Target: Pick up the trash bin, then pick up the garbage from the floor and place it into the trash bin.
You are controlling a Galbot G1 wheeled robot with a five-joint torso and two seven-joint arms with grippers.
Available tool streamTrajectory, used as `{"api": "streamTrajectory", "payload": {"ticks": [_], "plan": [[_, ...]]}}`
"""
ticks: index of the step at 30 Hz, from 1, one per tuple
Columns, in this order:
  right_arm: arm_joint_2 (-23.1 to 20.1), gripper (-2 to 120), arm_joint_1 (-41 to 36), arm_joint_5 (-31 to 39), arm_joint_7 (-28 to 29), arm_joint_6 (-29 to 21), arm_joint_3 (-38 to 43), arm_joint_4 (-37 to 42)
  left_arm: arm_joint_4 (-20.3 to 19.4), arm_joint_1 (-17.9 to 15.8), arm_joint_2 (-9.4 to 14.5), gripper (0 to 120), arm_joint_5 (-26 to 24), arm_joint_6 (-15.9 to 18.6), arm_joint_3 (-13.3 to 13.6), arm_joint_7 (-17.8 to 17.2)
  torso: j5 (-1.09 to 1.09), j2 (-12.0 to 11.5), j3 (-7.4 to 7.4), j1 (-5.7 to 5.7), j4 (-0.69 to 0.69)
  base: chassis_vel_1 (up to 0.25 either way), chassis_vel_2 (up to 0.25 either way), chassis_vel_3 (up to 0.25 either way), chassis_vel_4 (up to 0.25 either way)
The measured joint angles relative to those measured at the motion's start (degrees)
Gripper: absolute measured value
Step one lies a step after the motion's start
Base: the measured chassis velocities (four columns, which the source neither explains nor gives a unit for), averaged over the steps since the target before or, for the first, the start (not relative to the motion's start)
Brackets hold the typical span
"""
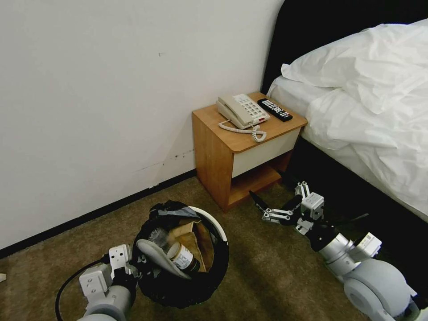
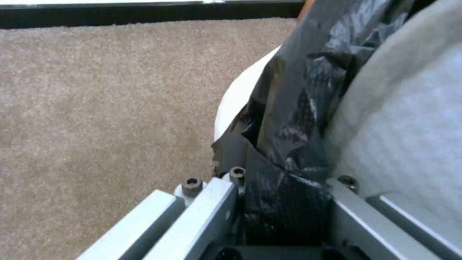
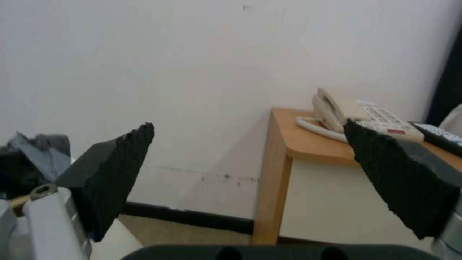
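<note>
The left gripper point(image 1: 133, 267) clamps the bag-lined rim of the trash bin point(image 1: 187, 254), held at 7 o'clock above the carpet. The right gripper point(image 1: 276, 207), spread and empty, hangs at 4 o'clock. Keep the bin level so the bottle point(image 1: 180, 256) stays in.

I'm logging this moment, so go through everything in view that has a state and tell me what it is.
trash bin: lined with a black bag, off upright, gripped at its rim, holding litter
slipper: inside the bin
bottle: inside the bin
brown paper bag: inside the bin
left pincer: shut on the bin's rim
right pincer: open, empty, above the carpet
telephone: handset on its cradle
</note>
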Motion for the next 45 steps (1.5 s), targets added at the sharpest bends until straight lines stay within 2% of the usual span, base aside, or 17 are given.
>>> {"api": "streamTrajectory", "payload": {"ticks": [16,45], "plan": [[1.5,100,-2.3,-1.3,-0.6,0.2,1.4,0.5,-0.3,1.0,-3.2,0,4.7,-1.1,0.2,2.3,0.0,0.0,0.01,0.0,0.01,0.0,0.0,0.0,0.0],[2.5,100,-2.5,-1.4,-0.5,-0.2,0.7,0.3,0.4,0.6,-3.3,0,4.5,-1.4,0.1,2.6,0.0,0.0,0.01,0.0,0.0,0.0,0.0,0.0,0.0]]}}
